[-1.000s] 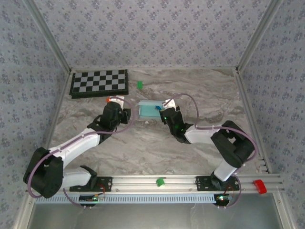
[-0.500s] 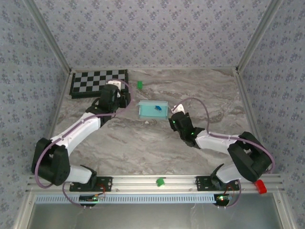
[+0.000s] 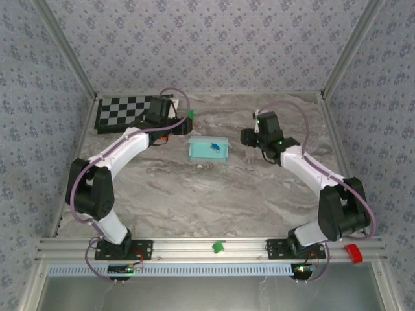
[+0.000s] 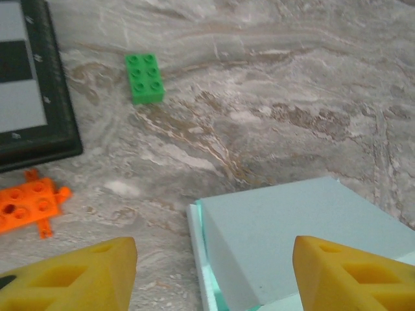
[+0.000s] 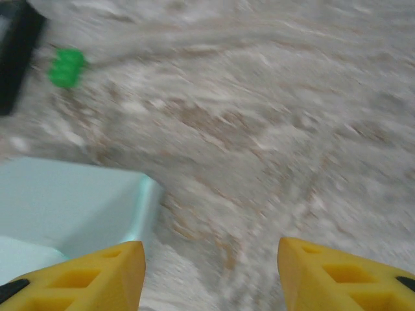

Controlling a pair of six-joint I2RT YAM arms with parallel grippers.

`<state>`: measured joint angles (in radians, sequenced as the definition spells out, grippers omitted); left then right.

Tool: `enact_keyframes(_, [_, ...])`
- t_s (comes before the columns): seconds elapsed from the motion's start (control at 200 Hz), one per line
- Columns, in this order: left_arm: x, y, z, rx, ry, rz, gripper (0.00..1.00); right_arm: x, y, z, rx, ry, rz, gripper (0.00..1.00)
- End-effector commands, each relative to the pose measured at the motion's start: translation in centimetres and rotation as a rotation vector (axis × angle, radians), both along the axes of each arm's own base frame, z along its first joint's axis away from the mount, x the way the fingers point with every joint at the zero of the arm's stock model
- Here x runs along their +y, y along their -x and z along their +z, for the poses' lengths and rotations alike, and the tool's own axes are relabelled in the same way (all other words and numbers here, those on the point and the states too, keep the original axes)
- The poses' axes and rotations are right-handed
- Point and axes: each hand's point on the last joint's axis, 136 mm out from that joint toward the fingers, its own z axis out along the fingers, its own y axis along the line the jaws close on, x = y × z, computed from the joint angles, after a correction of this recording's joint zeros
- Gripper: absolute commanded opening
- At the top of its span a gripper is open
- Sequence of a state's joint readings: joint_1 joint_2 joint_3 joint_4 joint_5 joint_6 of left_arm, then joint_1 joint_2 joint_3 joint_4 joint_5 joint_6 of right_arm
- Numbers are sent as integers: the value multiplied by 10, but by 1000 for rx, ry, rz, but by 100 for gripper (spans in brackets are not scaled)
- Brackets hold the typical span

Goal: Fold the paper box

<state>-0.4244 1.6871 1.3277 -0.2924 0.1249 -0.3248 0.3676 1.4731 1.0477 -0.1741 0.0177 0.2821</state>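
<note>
Both pincers spread, empty.
Between left gripper (image 4: pixel 214 254) and right gripper (image 5: pixel 211 256): paper box (image 3: pixel 208 149); close in level, press walls evenly.

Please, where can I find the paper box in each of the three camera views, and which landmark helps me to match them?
Top external: paper box near the middle of the picture.
Left wrist: paper box at the lower right.
Right wrist: paper box at the lower left.
Shared landmark: the green brick, higher in each picture than the box.
</note>
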Motion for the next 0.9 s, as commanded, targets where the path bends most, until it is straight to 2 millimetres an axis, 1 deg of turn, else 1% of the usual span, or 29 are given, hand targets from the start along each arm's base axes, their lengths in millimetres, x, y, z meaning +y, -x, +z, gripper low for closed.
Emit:
enact_keyframes(0.0, [-12, 5, 0, 83, 59, -41, 63, 38, 8, -3, 150, -132, 163, 57])
enact_keyframes(0.02, [-14, 4, -2, 90, 64, -43, 62, 42, 8, -6, 170, -140, 175, 56])
enact_keyframes(0.025, [-14, 4, -2, 92, 65, -43, 62, 44, 5, -1, 161, -146, 180, 56])
enact_keyframes(0.035, [-15, 4, -2, 93, 67, -44, 62, 46, 3, 3, 159, -153, 186, 56])
enact_keyframes(0.09, [-18, 3, -3, 104, 79, -50, 61, 53, -3, 2, 182, -172, 195, 54])
enact_keyframes(0.18, [-21, 1, -8, 124, 91, -56, 57, 59, -10, -4, 222, -189, 196, 53])
enact_keyframes(0.265, [-25, 1, -13, 145, 100, -63, 52, 67, -14, -14, 262, -202, 210, 52])
enact_keyframes(0.425, [-30, 0, -24, 179, 118, -71, 50, 79, -14, -25, 308, -221, 242, 51])
enact_keyframes(0.51, [-31, 1, -32, 198, 118, -69, 48, 81, -13, -32, 330, -219, 244, 51])
enact_keyframes(0.655, [-30, 4, -43, 228, 116, -66, 48, 80, -11, -44, 358, -208, 238, 50])
enact_keyframes(0.895, [-24, 15, -67, 275, 101, -39, 47, 76, -6, -63, 404, -184, 219, 50])
